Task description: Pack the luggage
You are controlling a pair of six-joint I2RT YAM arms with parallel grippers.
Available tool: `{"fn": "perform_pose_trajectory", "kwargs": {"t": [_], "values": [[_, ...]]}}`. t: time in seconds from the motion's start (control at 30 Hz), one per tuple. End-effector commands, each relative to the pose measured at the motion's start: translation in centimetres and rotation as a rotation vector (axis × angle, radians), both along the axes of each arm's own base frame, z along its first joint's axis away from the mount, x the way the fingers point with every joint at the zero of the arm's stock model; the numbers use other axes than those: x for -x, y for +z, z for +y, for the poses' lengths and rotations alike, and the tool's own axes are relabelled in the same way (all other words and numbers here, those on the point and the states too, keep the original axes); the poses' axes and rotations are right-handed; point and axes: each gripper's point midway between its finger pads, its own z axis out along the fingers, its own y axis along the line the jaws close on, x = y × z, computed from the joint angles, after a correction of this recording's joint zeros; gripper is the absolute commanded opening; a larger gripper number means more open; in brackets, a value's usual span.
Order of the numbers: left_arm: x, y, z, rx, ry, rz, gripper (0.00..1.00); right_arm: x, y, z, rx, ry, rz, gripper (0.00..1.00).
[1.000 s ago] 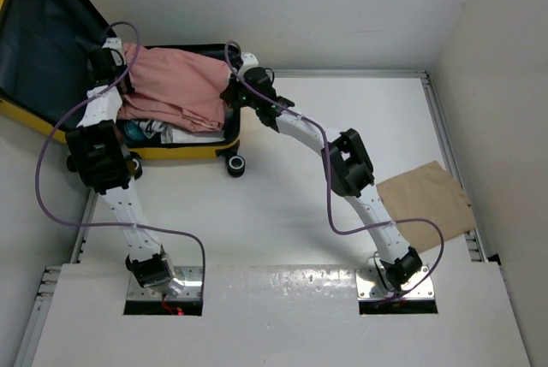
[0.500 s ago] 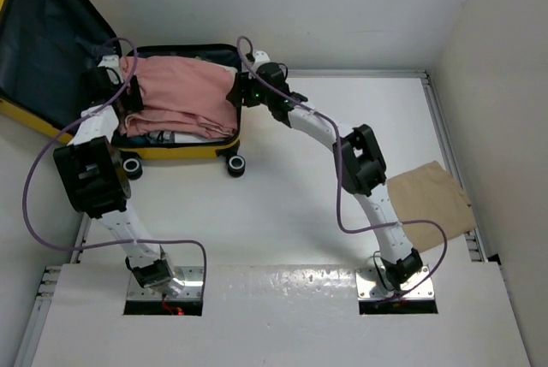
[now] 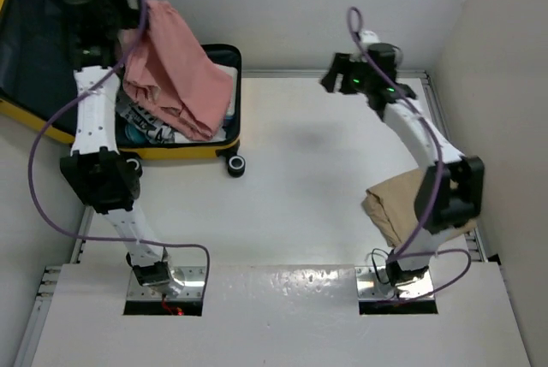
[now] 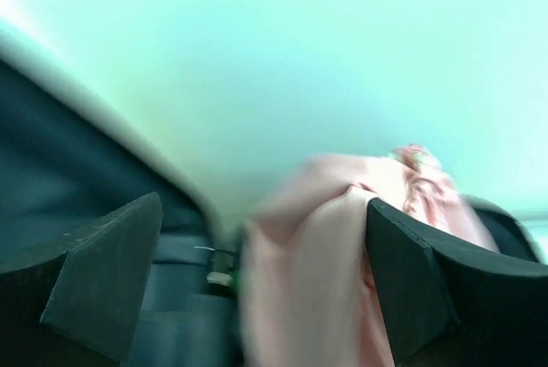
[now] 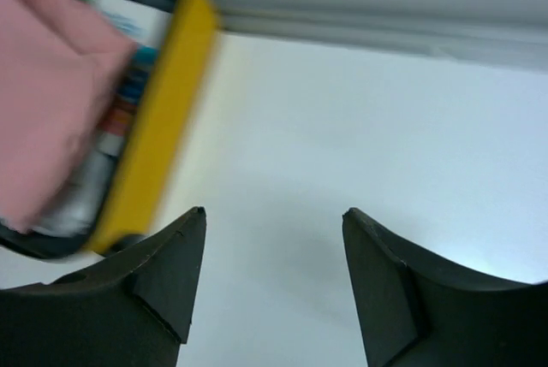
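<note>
Closest to you, by the foot of the right arm, a tan cloth lies folded flat on the table. It is not in the luggage yet, so I think that job is left for you.

A bit further out, the right end effector hangs over the right side of the table. Its fingers are spread and it is holding nothing. It is well apart from both the tan cloth and the luggage.

On the far left of the table sits the luggage, the little yellow case. It is open. One black wheel sticks out at its near corner. Low down inside you can see some printed things, so part of the packing looks done.

On top of them is a pink cloth. Its low end is in the case, but it does not lie flat. Its top end goes up toward the left end effector, which is high over the far side of the case. That end effector has its fingers wide apart. In its own view the pink cloth shows just past them, all blurry. You cannot tell if the cloth is caught on the arm or free. I think it needs to be laid down flat.

Farthest back, the lid stands up with its dark inside showing. It is not shut yet.
</note>
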Motion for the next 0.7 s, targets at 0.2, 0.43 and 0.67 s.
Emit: {"fn": "perform_pose_trajectory", "kwargs": {"t": [0.2, 0.43, 0.67], "values": [[4.0, -14.2, -12.6, 0.052, -0.191, 0.337, 0.88, 13.3, -7.1, -16.2, 0.170, -0.169, 0.292, 0.65], [7.3, -19.5, 0.9, 0.150, 0.256, 0.433, 0.52, 12.6, -7.7, -15.2, 0.123, -0.126, 0.321, 0.65], [10.7, -18.2, 10.1, 0.176, 0.395, 0.408, 0.44, 10.6, -7.5, -13.6, 0.104, -0.057, 0.325, 0.65]]}}
